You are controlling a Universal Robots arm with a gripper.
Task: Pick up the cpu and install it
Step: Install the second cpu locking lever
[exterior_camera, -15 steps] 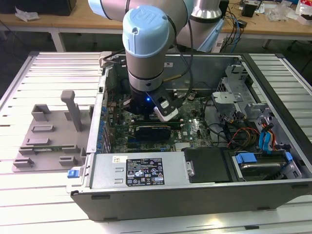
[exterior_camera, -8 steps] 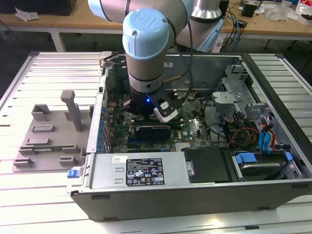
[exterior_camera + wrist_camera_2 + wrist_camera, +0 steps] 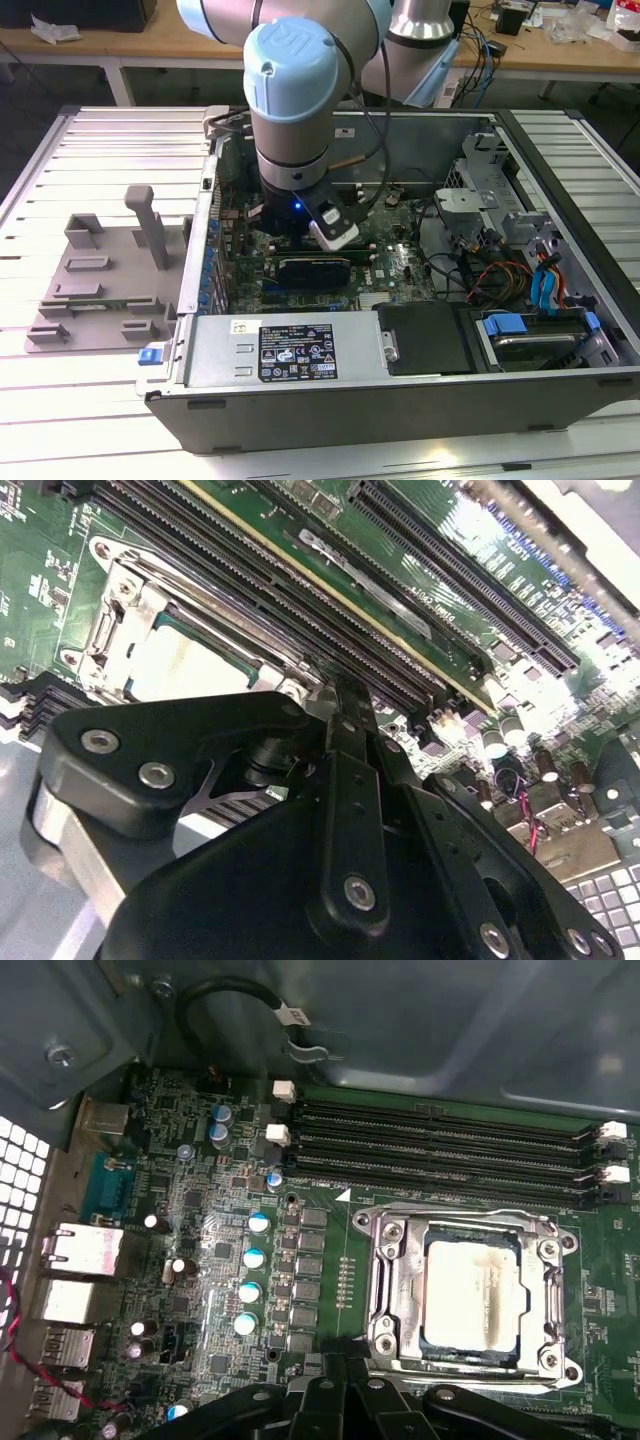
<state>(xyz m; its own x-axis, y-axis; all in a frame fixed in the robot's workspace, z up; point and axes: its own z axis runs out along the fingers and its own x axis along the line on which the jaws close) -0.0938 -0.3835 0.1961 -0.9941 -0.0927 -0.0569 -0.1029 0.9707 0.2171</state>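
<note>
Slatted benchtop carries the open computer case (image 3: 560, 200). We find the cpu (image 3: 470, 1293) seated in its socket (image 3: 400, 1290); gripper (image 3: 330, 705) hovers close above, fingers nearly closed, empty. We advise a straight vertical approach.

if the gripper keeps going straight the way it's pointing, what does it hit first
Most likely the cpu, which sits in the metal-framed socket on the motherboard. The gripper points down at the board just beside it, so the socket frame could come first; depth is hard to judge.
</note>
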